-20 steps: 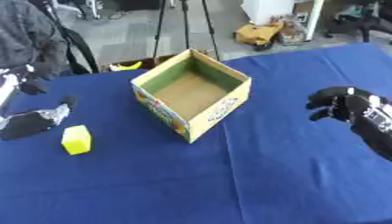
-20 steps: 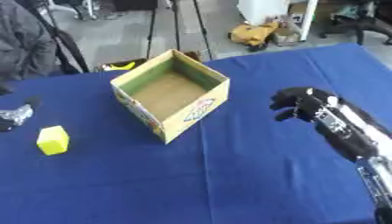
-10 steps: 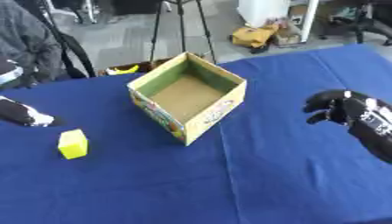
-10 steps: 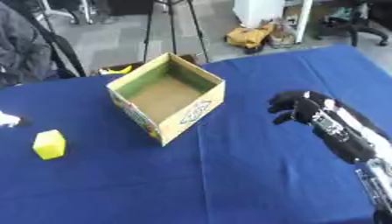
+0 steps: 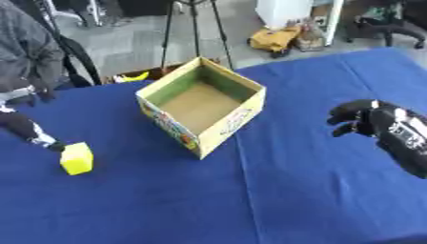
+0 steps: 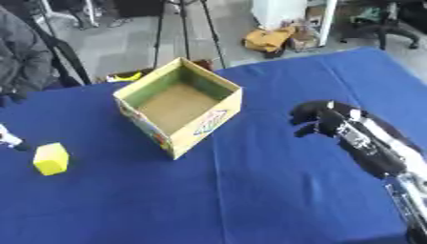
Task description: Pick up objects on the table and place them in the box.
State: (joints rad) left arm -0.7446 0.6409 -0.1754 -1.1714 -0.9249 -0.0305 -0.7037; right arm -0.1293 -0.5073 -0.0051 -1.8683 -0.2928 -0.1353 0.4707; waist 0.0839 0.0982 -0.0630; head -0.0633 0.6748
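An open cardboard box with yellow-green walls stands empty in the middle of the blue table. A yellow cube lies at the left, apart from the box. My left hand comes in from the left edge, well above the cloth, its tip just up-left of the cube; most of it is cut off. My right hand hovers to the right of the box with its fingers loosely bent, holding nothing.
Beyond the table's far edge are tripod legs, a yellow bag on the floor and an office chair. Bare blue cloth stretches along the near side of the table.
The whole picture has shifted slightly, so the camera moved. My left hand came lower and now sits close to the cube. The right hand has barely moved.
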